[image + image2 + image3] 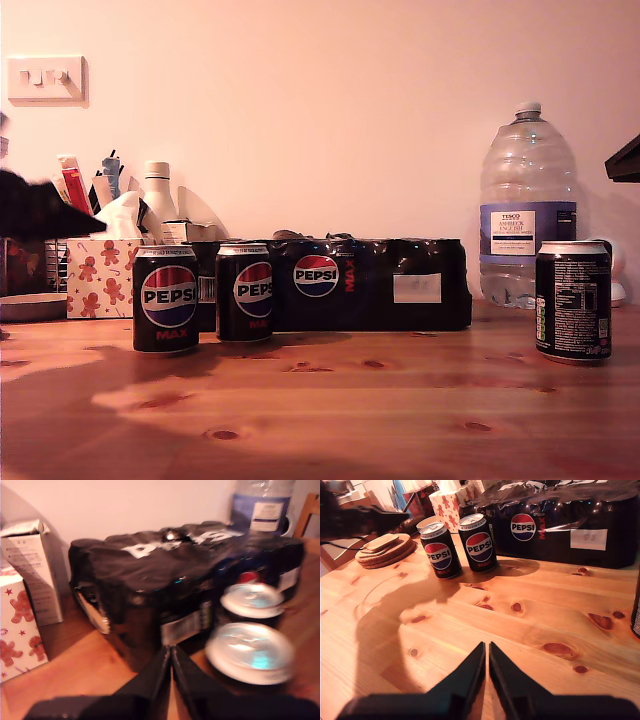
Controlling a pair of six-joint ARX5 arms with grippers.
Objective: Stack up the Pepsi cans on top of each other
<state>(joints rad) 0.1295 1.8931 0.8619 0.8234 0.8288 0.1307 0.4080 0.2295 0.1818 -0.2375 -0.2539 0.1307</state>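
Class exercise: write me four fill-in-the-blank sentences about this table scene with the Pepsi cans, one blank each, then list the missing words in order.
1. The number of loose Pepsi cans standing on the table is ____.
2. The can apart from the others stands in front of the water ____.
3. Both my first gripper and my second gripper are ____.
4. The box beside the multipack is printed with ____ men.

Missing words: three; bottle; shut; gingerbread
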